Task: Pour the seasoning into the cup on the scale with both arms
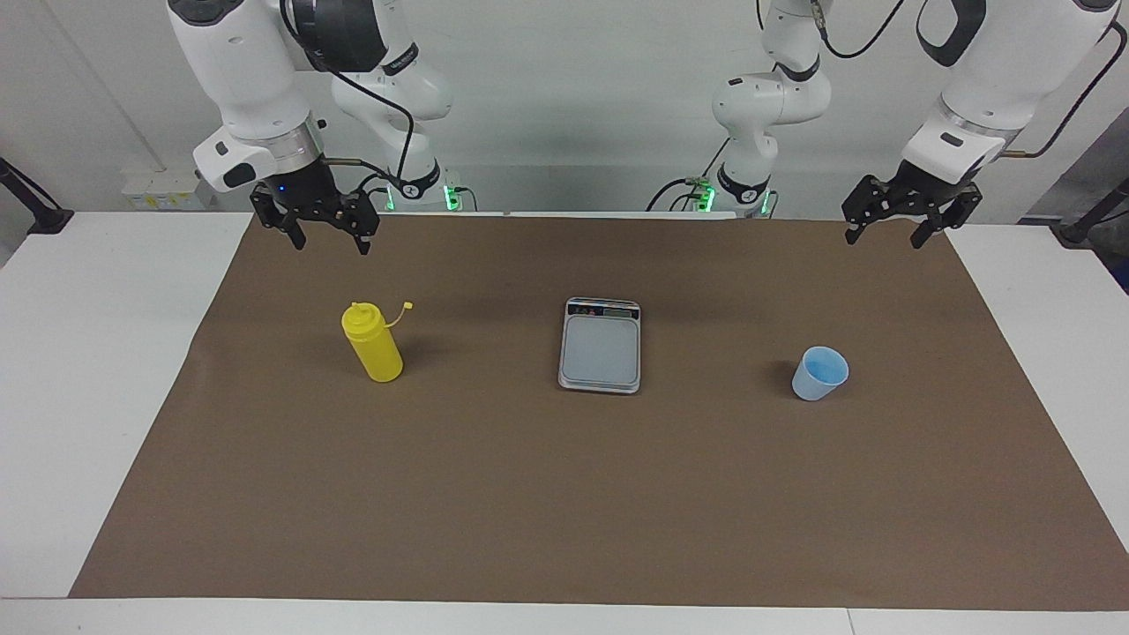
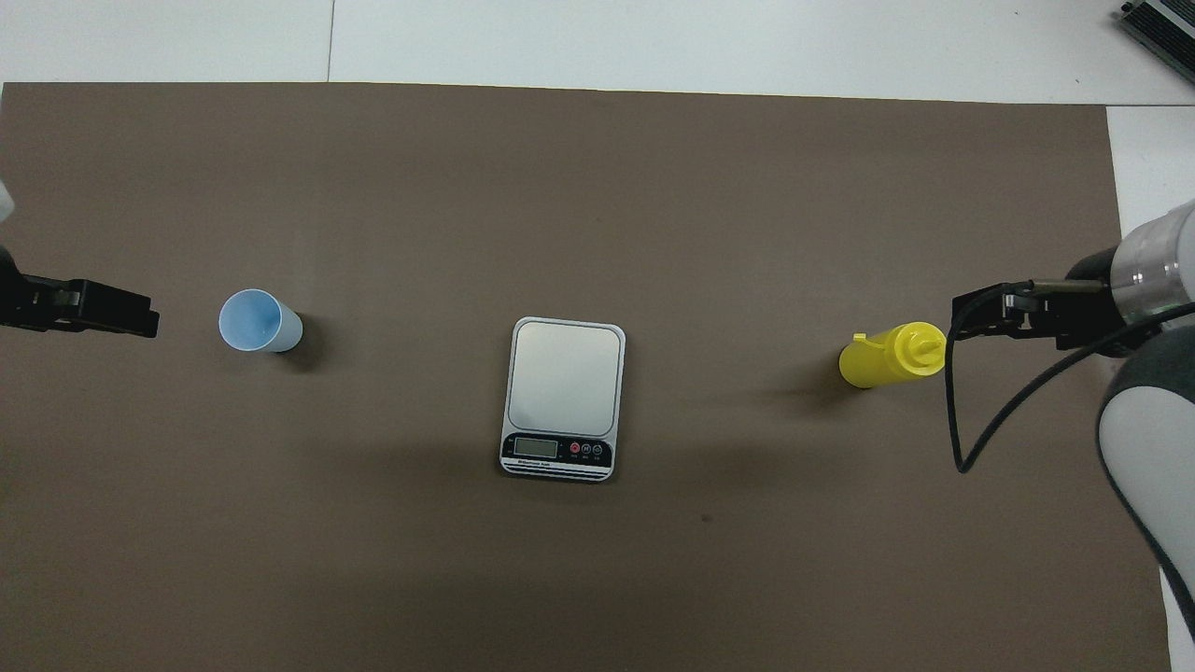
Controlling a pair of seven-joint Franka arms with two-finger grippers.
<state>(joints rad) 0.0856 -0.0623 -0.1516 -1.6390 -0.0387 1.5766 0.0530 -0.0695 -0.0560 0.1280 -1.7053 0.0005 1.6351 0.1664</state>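
A white bench (image 1: 106, 370) carries a large brown paper sheet (image 1: 564, 494) that covers most of its top; a pale wall (image 1: 564, 106) rises where the two arms are mounted, with cables and green lights at their bases.

Going across the facing view: the right end effector (image 1: 326, 234) hangs over the sheet's edge at the robots' end, its fingers spread and holding nothing. Below it on the sheet stands the yellow bottle (image 1: 374, 344), upright, its small tethered cap (image 1: 406, 306) hanging off to one side of the nozzle. In the middle of the sheet lies the scale (image 1: 600, 346), flat, its grey plate bare and its dark display strip along the edge nearer to the robots. Toward the left arm's end stands the blue cup (image 1: 819, 373), upright and well apart from the scale. Above that end, the left end effector (image 1: 889, 234) hangs over the sheet's corner, fingers spread and holding nothing
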